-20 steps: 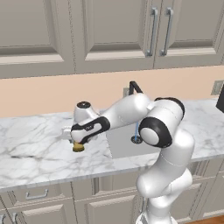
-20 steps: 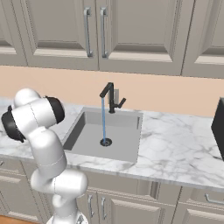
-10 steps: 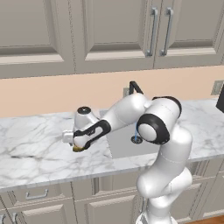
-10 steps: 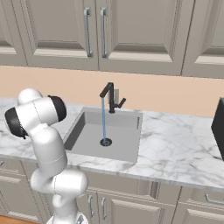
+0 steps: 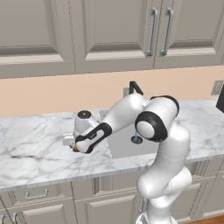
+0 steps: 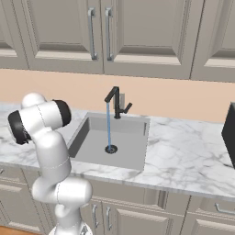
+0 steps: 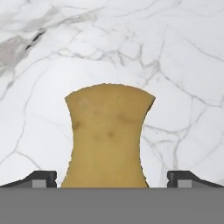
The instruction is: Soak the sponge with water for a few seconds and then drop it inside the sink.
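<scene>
The small yellow-brown sponge [image 7: 107,135] with pinched sides lay on the white marble table [image 7: 183,65]. The jaws stood wide apart, one on each side of it, not squeezing. From the right base, thin blue water [image 6: 109,124] fell into the grey sink [image 6: 133,153].

Flat, even rendered light in all views, bright, no clear source direction. No clear shadow under the arm [image 5: 118,120] on the counter [image 5: 35,153], lower left of the left base frame. Sink [image 6: 92,137] walls shaded darker grey than its floor, centre of the right base frame. No glare, no edge distortion. Hand view is sharp: sponge [image 7: 108,135] edges slightly jagged, no visible shadow on the marble around it. Cabinets [image 6: 137,36] evenly lit along the top.
</scene>
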Available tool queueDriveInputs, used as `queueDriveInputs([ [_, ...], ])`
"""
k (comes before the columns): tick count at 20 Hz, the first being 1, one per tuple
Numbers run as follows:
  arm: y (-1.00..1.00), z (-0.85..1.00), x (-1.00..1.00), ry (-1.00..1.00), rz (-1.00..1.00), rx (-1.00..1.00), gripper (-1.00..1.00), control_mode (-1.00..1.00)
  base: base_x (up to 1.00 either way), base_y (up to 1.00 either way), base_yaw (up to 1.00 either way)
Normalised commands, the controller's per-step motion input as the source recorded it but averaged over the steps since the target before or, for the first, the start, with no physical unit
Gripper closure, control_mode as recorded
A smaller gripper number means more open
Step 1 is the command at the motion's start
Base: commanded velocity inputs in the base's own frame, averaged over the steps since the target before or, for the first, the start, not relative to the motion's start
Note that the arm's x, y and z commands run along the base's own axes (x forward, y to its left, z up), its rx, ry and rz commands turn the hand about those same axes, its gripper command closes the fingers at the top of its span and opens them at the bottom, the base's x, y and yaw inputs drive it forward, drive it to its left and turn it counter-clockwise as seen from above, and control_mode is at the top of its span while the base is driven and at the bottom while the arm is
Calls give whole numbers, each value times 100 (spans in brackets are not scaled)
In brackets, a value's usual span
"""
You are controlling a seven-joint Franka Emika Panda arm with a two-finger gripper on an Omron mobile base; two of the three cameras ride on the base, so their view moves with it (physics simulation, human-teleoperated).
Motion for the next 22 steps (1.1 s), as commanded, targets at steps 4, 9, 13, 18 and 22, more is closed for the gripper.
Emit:
queueDriveInputs([
  [4,1,-14,10,0,0,0,-100,-100,0,0,0],
  [9,0,-5,21,0,0,0,-100,-100,0,0,0],
  [13,-1,-4,3,0,0,0,-100,-100,0,0,0],
  [18,0,0,0,0,0,0,-100,-100,0,0,0],
  [22,0,0,0,0,0,0,-100,-100,0,0,0],
])
